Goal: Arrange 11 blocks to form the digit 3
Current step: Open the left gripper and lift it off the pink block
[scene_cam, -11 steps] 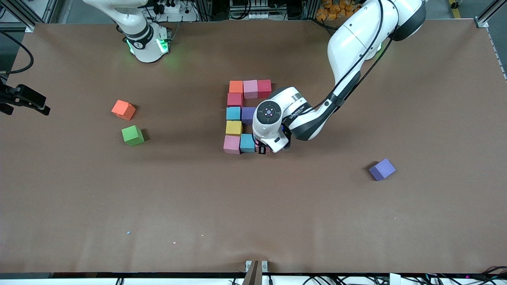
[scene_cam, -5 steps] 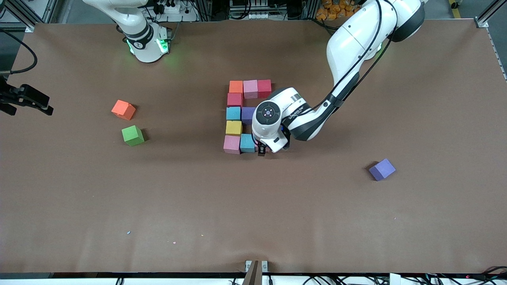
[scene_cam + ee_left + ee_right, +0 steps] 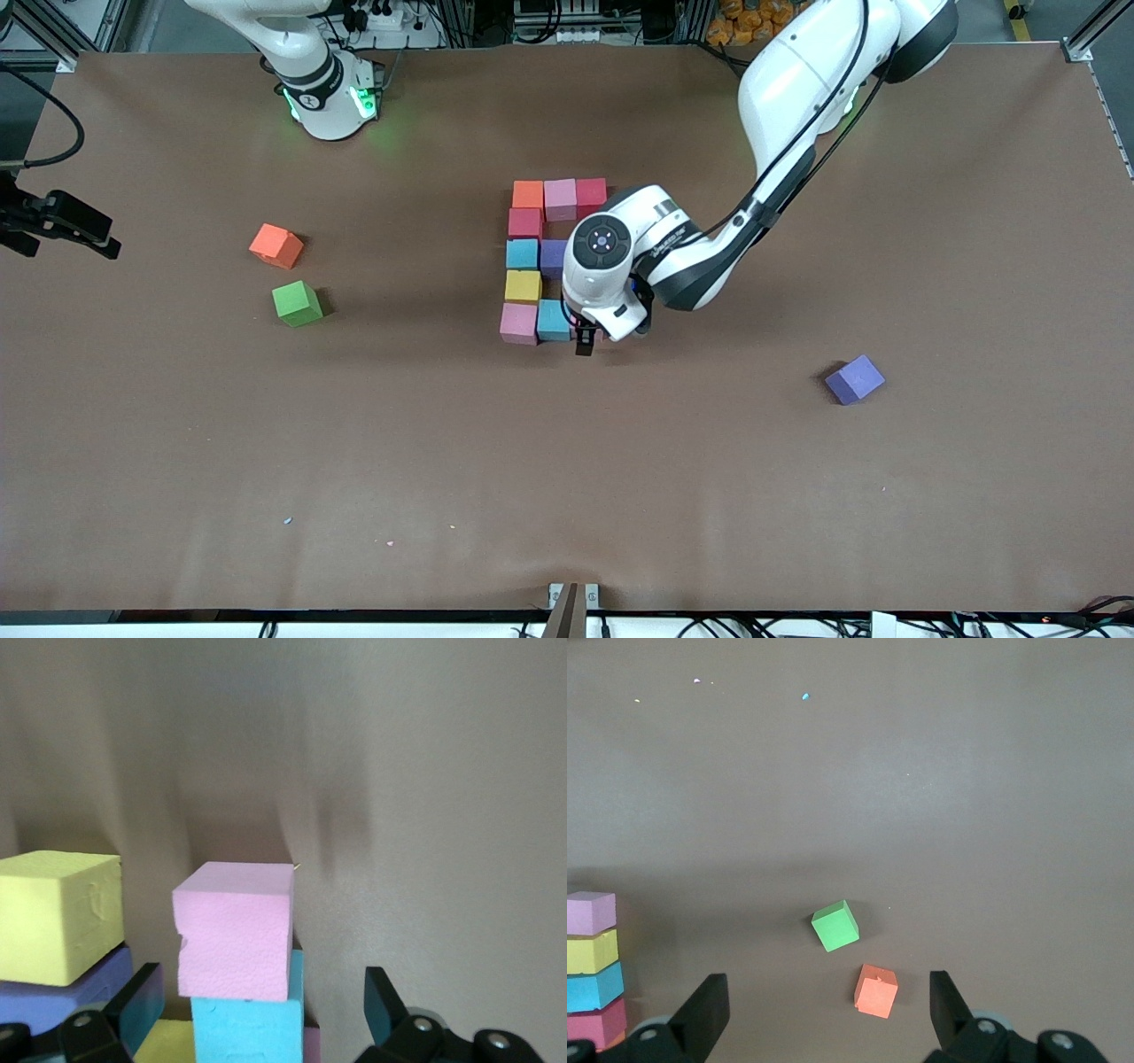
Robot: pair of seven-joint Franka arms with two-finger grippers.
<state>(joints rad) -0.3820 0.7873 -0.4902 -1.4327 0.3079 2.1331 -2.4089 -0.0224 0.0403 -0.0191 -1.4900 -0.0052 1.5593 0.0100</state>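
left gripper (image 3: pixel 585 344), jaws wide and empty, hangs low over the nearest bar of the blocky digit 3 (image 3: pixel 540 259) of matte cubes mid-table, so a skewed lift risks clipping a cube; right gripper (image 3: pixel 824 1019) waits, open.

A robotics lab: two white Franka arms (image 3: pixel 780 97) are mounted at a brown paper-covered table (image 3: pixel 567 496) framed by aluminium extrusions (image 3: pixel 1094 31) (power strips (image 3: pixel 381 18) and loose cables crowd the edge by the bases).

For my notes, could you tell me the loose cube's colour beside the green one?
Orange, clearest in the front view.
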